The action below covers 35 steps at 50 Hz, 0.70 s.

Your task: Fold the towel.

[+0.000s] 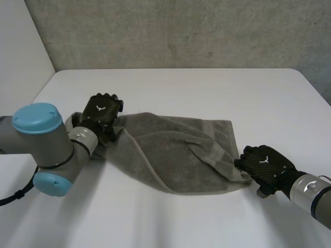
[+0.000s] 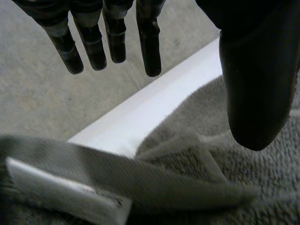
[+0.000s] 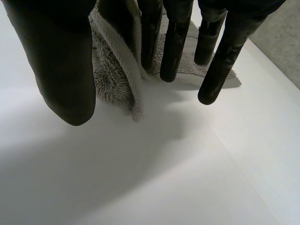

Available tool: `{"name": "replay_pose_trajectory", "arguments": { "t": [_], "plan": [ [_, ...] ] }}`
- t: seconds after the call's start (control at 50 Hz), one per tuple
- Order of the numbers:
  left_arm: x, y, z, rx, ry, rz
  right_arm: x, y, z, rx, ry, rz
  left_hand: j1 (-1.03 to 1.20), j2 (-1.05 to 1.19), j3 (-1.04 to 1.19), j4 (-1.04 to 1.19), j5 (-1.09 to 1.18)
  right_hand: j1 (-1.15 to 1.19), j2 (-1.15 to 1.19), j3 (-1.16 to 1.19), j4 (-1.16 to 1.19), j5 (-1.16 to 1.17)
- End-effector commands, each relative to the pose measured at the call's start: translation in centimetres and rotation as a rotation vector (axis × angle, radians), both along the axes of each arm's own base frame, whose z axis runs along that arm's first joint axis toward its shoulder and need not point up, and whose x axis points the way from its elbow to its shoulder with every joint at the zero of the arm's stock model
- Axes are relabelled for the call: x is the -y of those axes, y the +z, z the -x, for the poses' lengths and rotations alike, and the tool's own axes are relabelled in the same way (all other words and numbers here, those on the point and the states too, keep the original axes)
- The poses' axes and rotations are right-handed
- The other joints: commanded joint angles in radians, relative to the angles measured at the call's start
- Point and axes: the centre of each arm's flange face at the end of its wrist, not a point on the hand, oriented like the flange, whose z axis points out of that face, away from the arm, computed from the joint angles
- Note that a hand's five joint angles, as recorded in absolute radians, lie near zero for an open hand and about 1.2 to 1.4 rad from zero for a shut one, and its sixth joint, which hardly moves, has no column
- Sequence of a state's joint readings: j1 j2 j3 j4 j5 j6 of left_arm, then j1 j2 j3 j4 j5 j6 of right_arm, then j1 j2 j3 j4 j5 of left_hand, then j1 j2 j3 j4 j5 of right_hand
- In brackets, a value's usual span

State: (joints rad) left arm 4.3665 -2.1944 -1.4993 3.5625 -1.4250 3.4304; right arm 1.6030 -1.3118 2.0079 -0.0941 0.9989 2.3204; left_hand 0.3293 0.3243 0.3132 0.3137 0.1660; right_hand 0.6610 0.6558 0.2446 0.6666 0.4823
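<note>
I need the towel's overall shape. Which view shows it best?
The head view: the whole towel shows, rumpled on the table. The left wrist view gives one folded edge; the right wrist view, a corner by the right hand.

white table (image 1: 181,85), grey concrete wall (image 1: 181,31) behind it

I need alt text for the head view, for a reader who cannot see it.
A grey towel lies rumpled on a white table. The robot's left hand is at its left end, and the right hand is by its near right corner.
</note>
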Motion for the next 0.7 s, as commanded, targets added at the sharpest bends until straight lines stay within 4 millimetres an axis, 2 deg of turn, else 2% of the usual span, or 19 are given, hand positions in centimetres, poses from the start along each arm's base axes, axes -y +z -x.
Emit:
{"name": "replay_pose_trajectory", "arguments": {
  "t": [0.02,0.12,0.3,0.42,0.54,0.6,0.7],
  "plan": [
    [0.4,-1.8,0.1,0.016,0.000,-0.032,0.1,0.0,0.0,-0.002,0.001,0.004,0.019,0.024,0.035,0.035,0.008,-0.009,-0.004,0.407,-0.015,-0.005],
    [0.6,-2.2,0.0,0.026,0.018,-0.043,0.1,-0.2,0.0,-0.003,0.002,-0.002,0.019,0.024,0.035,0.035,0.008,-0.012,-0.007,0.404,-0.018,-0.008],
    [1.5,-1.9,-0.9,0.040,0.113,-0.024,0.1,-0.2,0.0,-0.005,0.004,-0.001,0.054,0.059,0.071,0.070,0.043,-0.012,-0.007,0.404,-0.018,-0.008],
    [1.6,-2.2,-1.1,0.054,0.137,-0.033,0.0,-0.3,0.0,-0.007,0.003,-0.005,0.151,0.156,0.167,0.167,0.140,-0.012,-0.007,0.404,-0.018,-0.008],
    [1.6,-2.5,-1.2,0.101,0.136,-0.021,0.0,-0.3,0.0,-0.008,0.004,-0.006,0.327,0.333,0.344,0.343,0.316,-0.012,-0.007,0.404,-0.018,-0.008],
    [1.6,-2.5,-1.4,0.115,0.136,-0.019,0.0,-0.3,0.0,-0.008,0.004,-0.006,0.567,0.572,0.583,0.583,0.556,-0.012,-0.007,0.404,-0.018,-0.008],
    [1.7,-1.8,-1.7,0.113,0.161,-0.007,0.0,-0.3,0.0,-0.006,0.002,-0.006,0.782,0.787,0.798,0.798,0.771,-0.009,-0.004,0.407,-0.015,-0.005]
  ]
}}
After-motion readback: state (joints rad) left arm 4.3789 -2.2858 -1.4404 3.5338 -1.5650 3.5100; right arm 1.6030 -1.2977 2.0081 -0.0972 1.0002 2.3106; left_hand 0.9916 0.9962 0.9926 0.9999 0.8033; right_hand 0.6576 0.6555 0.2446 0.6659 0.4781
